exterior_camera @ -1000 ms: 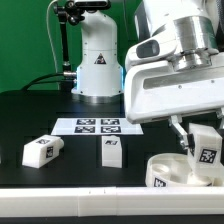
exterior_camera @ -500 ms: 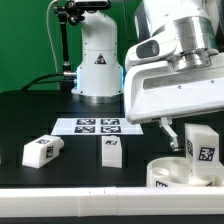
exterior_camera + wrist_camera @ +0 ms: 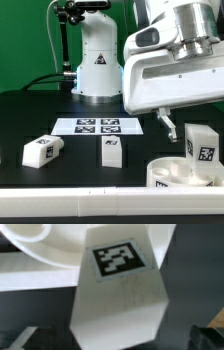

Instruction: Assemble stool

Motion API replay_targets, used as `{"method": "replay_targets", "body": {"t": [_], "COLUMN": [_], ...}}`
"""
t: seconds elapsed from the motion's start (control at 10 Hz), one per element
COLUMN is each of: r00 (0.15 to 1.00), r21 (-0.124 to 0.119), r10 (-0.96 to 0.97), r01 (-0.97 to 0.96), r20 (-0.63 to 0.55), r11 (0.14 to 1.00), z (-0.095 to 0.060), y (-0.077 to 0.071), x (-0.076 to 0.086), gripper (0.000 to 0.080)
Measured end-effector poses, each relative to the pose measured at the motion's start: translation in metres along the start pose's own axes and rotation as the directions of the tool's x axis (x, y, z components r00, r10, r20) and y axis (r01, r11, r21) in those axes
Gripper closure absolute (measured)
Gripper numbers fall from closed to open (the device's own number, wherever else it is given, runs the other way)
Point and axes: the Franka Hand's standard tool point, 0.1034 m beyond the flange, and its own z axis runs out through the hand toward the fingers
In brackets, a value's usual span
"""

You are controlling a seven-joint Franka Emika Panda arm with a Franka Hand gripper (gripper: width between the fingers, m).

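The white round seat (image 3: 172, 171) lies at the front of the exterior view's right. A white block leg (image 3: 204, 143) with a square tag stands upright on it. My gripper (image 3: 193, 120) is open beside the leg's upper part, one finger (image 3: 166, 124) showing beside it. In the wrist view the tagged leg (image 3: 122, 280) fills the middle over the seat's rim (image 3: 40, 249). My gripper (image 3: 115, 339) has a dark finger at each side, both apart from the leg. Two more legs rest on the table, both lying (image 3: 42, 150).
The marker board (image 3: 98, 126) lies flat behind the two loose legs. A white robot base (image 3: 97, 60) stands at the back with a black stand and cable to its left. The table's front edge runs just below the seat.
My gripper has let go of the leg and drawn its fingers away. The leg stays standing on the seat. The other parts have not moved.
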Motion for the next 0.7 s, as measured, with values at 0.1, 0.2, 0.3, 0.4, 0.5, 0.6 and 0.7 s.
{"method": "replay_targets", "body": {"t": [0.1,0.2,0.3,0.4,0.5,0.6,0.7], "r00": [1.000,1.000,1.000,1.000,0.999,0.999,0.997], "r21": [0.002,0.005,0.005,0.006,0.011,0.011,0.012], "r10": [0.000,0.004,0.001,0.001,0.002,-0.009,-0.051], "r01": [0.000,-0.004,-0.001,-0.001,-0.002,0.009,0.050], "r20": [-0.001,-0.002,-0.001,0.006,0.035,0.033,0.049], "r11": [1.000,1.000,1.000,1.000,1.000,1.000,0.999], "z": [-0.0018,-0.0018,-0.0013,-0.0008,0.0003,0.0005,0.0017], "y": [-0.0010,-0.0054,-0.0054,-0.0051,-0.0065,-0.0061,-0.0033], "x": [0.0039,0.0044,0.0037,0.0028,0.0009,0.0015,-0.0009], "gripper": [0.0151,0.0151,0.0151,0.0151,0.0151,0.0151,0.0151]}}
